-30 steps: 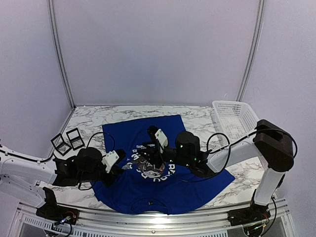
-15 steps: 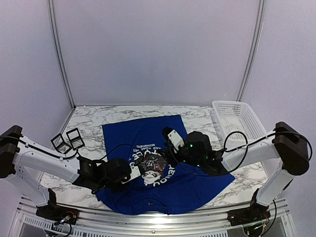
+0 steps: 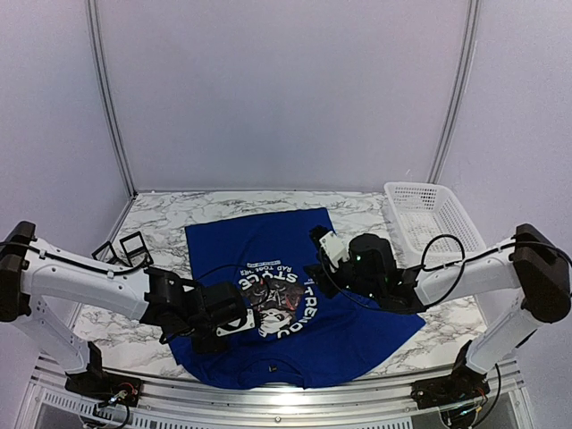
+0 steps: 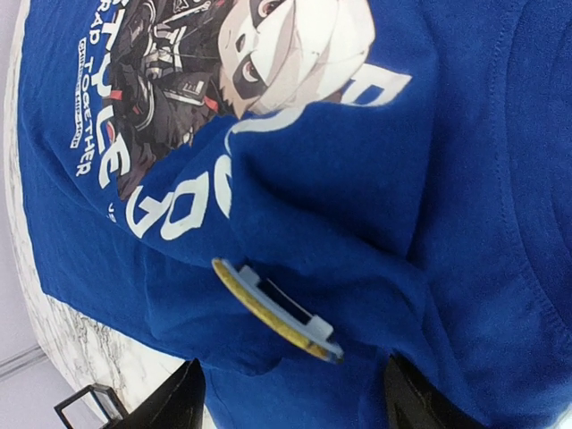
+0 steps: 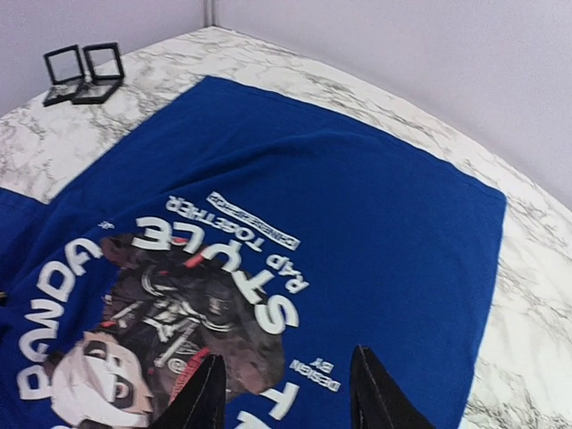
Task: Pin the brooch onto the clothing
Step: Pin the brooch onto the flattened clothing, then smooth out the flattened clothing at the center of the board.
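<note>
The clothing, a royal-blue T-shirt (image 3: 295,308) with a panda graphic (image 3: 273,299), lies flat on the marble table. In the left wrist view the brooch (image 4: 277,310), a thin disc with a yellow face and a grey back, stands on edge against a raised fold of the shirt (image 4: 357,223). Its pin bar faces the cloth; I cannot tell whether the pin goes through. My left gripper (image 4: 295,407) is open, its fingers (image 4: 174,402) either side of the brooch and clear of it. My right gripper (image 5: 286,398) is open above the graphic's right edge, holding nothing.
A white plastic basket (image 3: 427,214) stands at the back right of the table. Two empty black frames (image 3: 125,250) lie by the left edge, also seen in the right wrist view as black frames (image 5: 85,64). Bare marble (image 3: 223,207) surrounds the shirt.
My left gripper has opened and let go of the brooch, which stays on the shirt fold. My right gripper has pulled back to the right, off the panda graphic.
</note>
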